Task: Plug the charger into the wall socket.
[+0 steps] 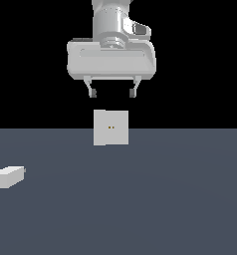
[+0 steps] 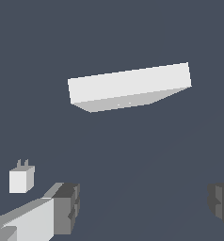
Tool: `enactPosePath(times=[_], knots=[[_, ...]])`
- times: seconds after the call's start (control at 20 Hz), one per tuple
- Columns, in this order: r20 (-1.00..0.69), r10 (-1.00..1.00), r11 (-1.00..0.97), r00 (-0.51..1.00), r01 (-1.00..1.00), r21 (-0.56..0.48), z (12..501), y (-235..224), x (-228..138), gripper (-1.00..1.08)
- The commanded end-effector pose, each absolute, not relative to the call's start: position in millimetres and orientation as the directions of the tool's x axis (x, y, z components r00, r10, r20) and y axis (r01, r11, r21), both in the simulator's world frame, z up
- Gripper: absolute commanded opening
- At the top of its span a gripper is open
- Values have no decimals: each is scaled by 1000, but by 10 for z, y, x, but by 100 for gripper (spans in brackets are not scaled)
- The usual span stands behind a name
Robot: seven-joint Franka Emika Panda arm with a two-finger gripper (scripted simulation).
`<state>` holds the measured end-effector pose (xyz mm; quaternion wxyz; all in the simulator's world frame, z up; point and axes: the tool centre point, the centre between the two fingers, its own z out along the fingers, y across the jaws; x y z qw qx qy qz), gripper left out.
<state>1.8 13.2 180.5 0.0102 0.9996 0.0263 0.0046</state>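
Exterior view shows the fingers [image 1: 113,92] spread wide apart with nothing between them, hanging high above the wall socket [image 1: 111,127]. Their two dark tips sit level with each other, and a clear band of empty space separates them from the socket's top edge. The broad white hand body carrying them spans much wider than the socket plate.

The wall socket stands upright on the grey tabletop [image 1: 155,199], facing the camera, with two tiny yellowish dots at its centre. Its side edges are straight and free, with bare tabletop running out on both sides of it.

The charger [image 1: 7,177] lies flat on the tabletop, well apart from the socket, nearer the camera and towards the exterior view's left, partly cut by the picture's edge. Nothing lies between it and the socket.

In the wrist view the fingers [image 2: 144,204] again stand open, one dark pad [image 2: 67,207] at each side, framing bare surface. The socket [image 2: 129,87] appears from above as a slanted white slab, and the charger [image 2: 21,179] is a small white block with two short prongs showing on one end.
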Motion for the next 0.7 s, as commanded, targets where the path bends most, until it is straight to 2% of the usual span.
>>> enactPosePath(times=[0.0, 0.65], knots=[[9, 53, -998, 999, 52, 21, 1805, 132, 18, 100], [53, 51, -999, 997, 51, 17, 1664, 373, -115, 100]])
